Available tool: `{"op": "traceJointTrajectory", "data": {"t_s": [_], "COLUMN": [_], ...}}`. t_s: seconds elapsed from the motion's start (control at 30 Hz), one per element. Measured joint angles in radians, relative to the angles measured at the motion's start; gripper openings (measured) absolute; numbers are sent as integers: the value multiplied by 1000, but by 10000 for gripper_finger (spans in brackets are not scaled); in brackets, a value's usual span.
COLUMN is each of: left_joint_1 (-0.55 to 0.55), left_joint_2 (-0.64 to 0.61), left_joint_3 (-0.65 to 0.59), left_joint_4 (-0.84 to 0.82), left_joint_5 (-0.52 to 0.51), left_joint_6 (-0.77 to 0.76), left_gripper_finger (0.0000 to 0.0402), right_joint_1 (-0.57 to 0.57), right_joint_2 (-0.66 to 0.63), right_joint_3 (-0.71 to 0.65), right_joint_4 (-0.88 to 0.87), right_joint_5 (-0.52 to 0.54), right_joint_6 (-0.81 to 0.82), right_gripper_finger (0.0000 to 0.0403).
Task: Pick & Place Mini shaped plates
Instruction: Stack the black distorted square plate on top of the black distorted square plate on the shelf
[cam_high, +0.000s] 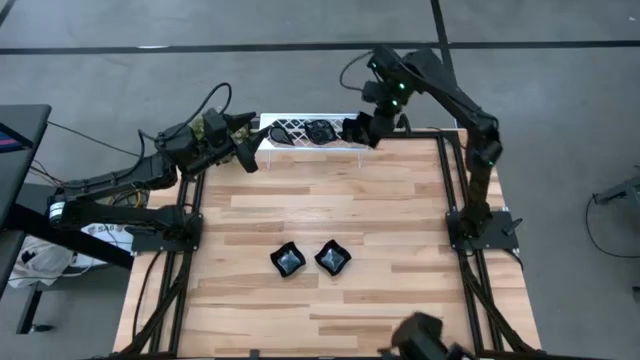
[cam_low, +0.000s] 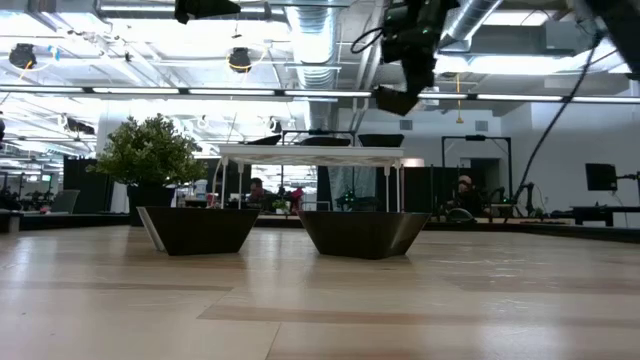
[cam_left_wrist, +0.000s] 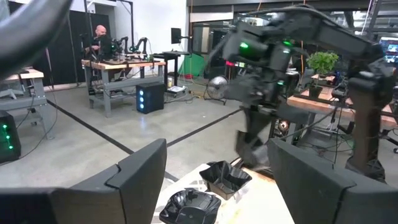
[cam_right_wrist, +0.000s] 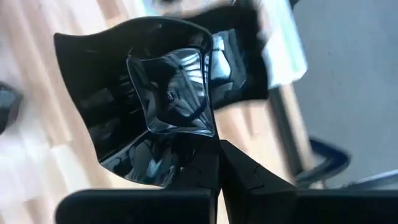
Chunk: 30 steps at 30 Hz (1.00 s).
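— Above the far right corner of the table, what is the right arm doing?

— It reaches in from its base at the right edge, elbow high, wrist bent down toward the white rack (cam_high: 300, 131). The right gripper (cam_high: 360, 130) hangs just off the rack's right end, fingers pinched together on the rim of a wavy-edged square plate (cam_right_wrist: 163, 106).

— How does that plate sit in the claw?

— Tilted. In the right wrist view its hollow faces the camera, one corner is clamped between the fingertips and the opposite corner points away from the claw. As a square it has no clear long axis.

— And the left arm?

— It stretches low from the left edge toward the rack's left end. The left gripper (cam_high: 243, 152) has its fingers (cam_left_wrist: 134, 174) spread wide, holding nothing. Just ahead of that claw lie two dark plates on the rack (cam_left_wrist: 214, 186).

— Other plates?

— Two more wavy square plates (cam_high: 311, 259) stand side by side and upright on the wood mid-table, well apart from both claws, nearer the front edge. The low view shows a potted plant (cam_low: 150, 152) behind them.
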Motion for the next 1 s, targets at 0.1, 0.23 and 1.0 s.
{"op": "traceJointTrajectory", "data": {"t_s": [0.1,0.23,1.0], "left_joint_1": [0,0,0], "left_joint_2": [0,0,0], "left_joint_3": [0,0,0], "left_joint_4": [0,0,8], "left_joint_5": [0,0,0], "left_joint_6": [0,0,0], "left_gripper_finger": [282,282,282], "right_joint_1": [-26,-45,-13], "right_joint_2": [82,128,155], "right_joint_3": [123,184,172], "right_joint_4": [6,44,61], "right_joint_5": [-32,-35,-17], "right_joint_6": [-36,-141,-324], "right_gripper_finger": [0,0,0]}}
